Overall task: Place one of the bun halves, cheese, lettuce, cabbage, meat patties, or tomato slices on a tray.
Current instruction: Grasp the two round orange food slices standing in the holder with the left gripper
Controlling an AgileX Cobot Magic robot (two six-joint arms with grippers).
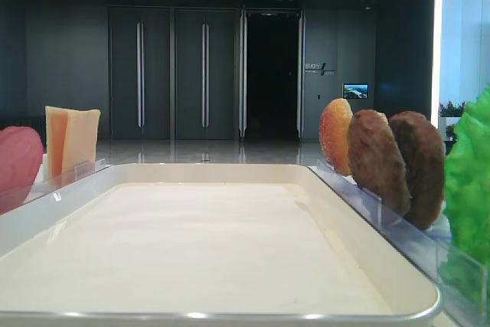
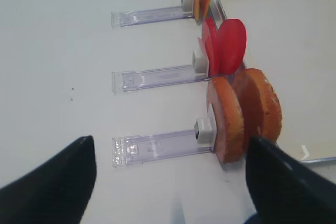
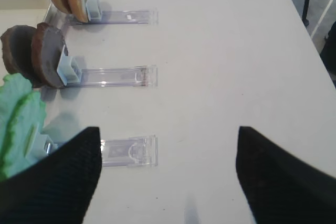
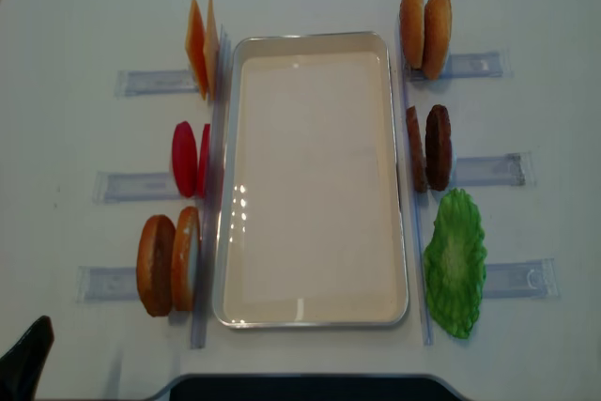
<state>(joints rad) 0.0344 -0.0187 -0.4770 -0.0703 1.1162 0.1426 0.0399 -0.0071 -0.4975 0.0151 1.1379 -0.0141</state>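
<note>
The cream tray (image 4: 310, 176) lies bare in the middle of the table. Standing on edge along its left side are the cheese (image 4: 202, 47), the tomato slices (image 4: 188, 159) and two bun halves (image 4: 169, 263). Along its right side stand two more bun halves (image 4: 424, 18), the meat patties (image 4: 429, 147) and the lettuce (image 4: 455, 260). My left gripper (image 2: 170, 182) hangs open over bare table, just left of the near bun halves (image 2: 241, 114). My right gripper (image 3: 168, 177) is open too, right of the lettuce (image 3: 18, 119), holding nothing.
Each food pair stands at the inner end of a clear plastic rail (image 4: 155, 82) that runs outward from the tray; the lettuce's rail (image 3: 128, 150) lies near my right gripper's left finger. The table's right edge (image 3: 307, 30) is close by.
</note>
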